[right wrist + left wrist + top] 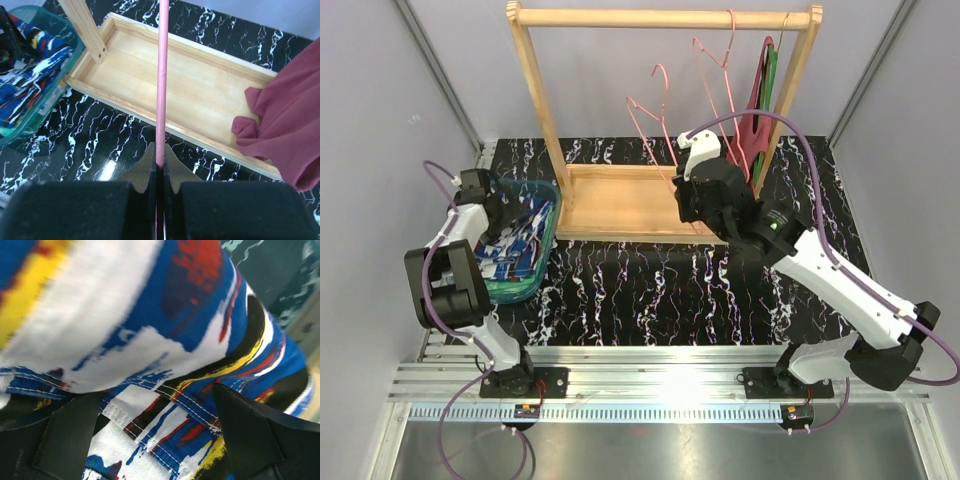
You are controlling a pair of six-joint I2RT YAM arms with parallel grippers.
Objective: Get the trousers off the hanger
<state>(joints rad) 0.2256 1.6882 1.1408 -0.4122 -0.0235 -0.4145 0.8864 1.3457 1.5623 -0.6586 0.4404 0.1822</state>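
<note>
Top external: left gripper (500,222) is down in the teal basket (520,290) at 9 o'clock on the table (670,290), right on the dark blue patterned trousers (523,245), which lie bunched in that basket. Left wrist cam shows me its fingers (70,435) spread apart, cloth filling the gap, nothing pinched. On the right wrist cam the right gripper (160,150) is clamped together on the pink hanger (161,75) wire, above the wooden rack (660,17) base at 12 o'clock. Dark red garment (285,130) hangs at 1 o'clock.
</note>
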